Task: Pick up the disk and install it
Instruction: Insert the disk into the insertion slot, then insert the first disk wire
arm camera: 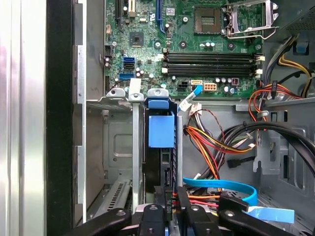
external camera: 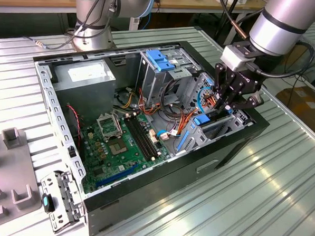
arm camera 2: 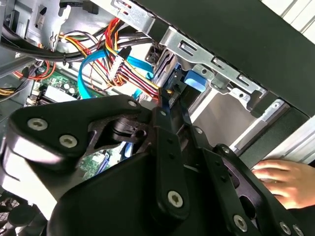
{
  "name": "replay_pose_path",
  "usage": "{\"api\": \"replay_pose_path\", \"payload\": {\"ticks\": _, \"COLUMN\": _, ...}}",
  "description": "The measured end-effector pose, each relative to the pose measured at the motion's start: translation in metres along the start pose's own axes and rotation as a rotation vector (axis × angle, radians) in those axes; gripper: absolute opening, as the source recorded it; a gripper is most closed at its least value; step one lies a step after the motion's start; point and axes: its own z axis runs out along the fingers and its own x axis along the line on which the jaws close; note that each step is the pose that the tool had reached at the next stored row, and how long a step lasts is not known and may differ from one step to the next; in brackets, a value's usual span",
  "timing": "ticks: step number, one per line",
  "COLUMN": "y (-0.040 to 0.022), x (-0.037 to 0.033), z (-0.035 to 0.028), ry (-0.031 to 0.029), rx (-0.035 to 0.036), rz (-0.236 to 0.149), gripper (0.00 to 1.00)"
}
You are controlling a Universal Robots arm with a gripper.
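— Where is the disk?
— Standing on edge in the drive bay at the exterior view's right end of the computer case.
— And the gripper?
— Clenched on the disk's end, beside the cables.

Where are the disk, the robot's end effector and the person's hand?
disk (arm camera: 161,132), first wrist view, on its blue carrier end standing in the bay.
end effector (external camera: 229,103), exterior view, midway between its fingertips over the bay.
hand (arm camera 2: 283,181), second wrist view, on the hand's middle.
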Motion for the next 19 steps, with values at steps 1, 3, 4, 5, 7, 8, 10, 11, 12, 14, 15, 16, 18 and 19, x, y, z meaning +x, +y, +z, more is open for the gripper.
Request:
{"api": "replay_pose_path", "payload": {"ticks": 1, "y": 0.0, "x": 0.0, "z": -0.0033, "ry": 0.0002, "rx": 0.0, "rz": 0.0, "gripper": 0.24}}
{"api": "replay_pose_path", "payload": {"ticks": 3, "y": 0.0001, "x": 0.0, "z": -0.0091, "ry": 0.0002, "rx": 0.0001, "rz": 0.0, "gripper": 0.24}}
{"api": "replay_pose_path", "payload": {"ticks": 4, "y": 0.0001, "x": 0.0, "z": -0.0094, "ry": 0.0001, "rx": 0.0001, "rz": 0.0, "gripper": 0.24}}
{"api": "replay_pose_path", "payload": {"ticks": 5, "y": 0.0001, "x": 0.0, "z": -0.0094, "ry": 0.0, "rx": 0.0001, "rz": 0.0, "gripper": 0.24}}
{"api": "replay_pose_path", "payload": {"ticks": 7, "y": 0.0001, "x": 0.0, "z": -0.0095, "ry": 0.0, "rx": 0.0001, "rz": 0.0, "gripper": 0.23}}
{"api": "replay_pose_path", "payload": {"ticks": 8, "y": 0.0001, "x": 0.0, "z": -0.0096, "ry": 0.0001, "rx": 0.0001, "rz": 0.0, "gripper": 0.16}}
{"api": "replay_pose_path", "payload": {"ticks": 10, "y": 0.0001, "x": 0.0, "z": -0.0096, "ry": 0.0001, "rx": 0.0001, "rz": 0.0, "gripper": 0.11}}
{"api": "replay_pose_path", "payload": {"ticks": 11, "y": 0.0001, "x": 0.0, "z": -0.0096, "ry": 0.0001, "rx": 0.0, "rz": 0.0, "gripper": 0.11}}
{"api": "replay_pose_path", "payload": {"ticks": 12, "y": 0.0001, "x": 0.0, "z": -0.0096, "ry": 0.0001, "rx": 0.0001, "rz": 0.0, "gripper": 0.11}}
{"api": "replay_pose_path", "payload": {"ticks": 14, "y": 0.0001, "x": 0.0, "z": -0.0097, "ry": 0.0001, "rx": 0.0, "rz": 0.0, "gripper": 0.11}}
{"api": "replay_pose_path", "payload": {"ticks": 15, "y": 0.0001, "x": 0.0, "z": -0.0097, "ry": 0.0001, "rx": 0.0001, "rz": 0.0, "gripper": 0.11}}
{"api": "replay_pose_path", "payload": {"ticks": 16, "y": 0.0001, "x": 0.0, "z": -0.0099, "ry": 0.0001, "rx": 0.0, "rz": 0.0, "gripper": 0.11}}
{"api": "replay_pose_path", "payload": {"ticks": 18, "y": 0.0001, "x": 0.0, "z": -0.0099, "ry": 0.0001, "rx": 0.0001, "rz": 0.0, "gripper": 0.11}}
{"api": "replay_pose_path", "payload": {"ticks": 19, "y": 0.0002, "x": 0.0, "z": -0.01, "ry": 0.0001, "rx": 0.0, "rz": 0.0, "gripper": 0.11}}
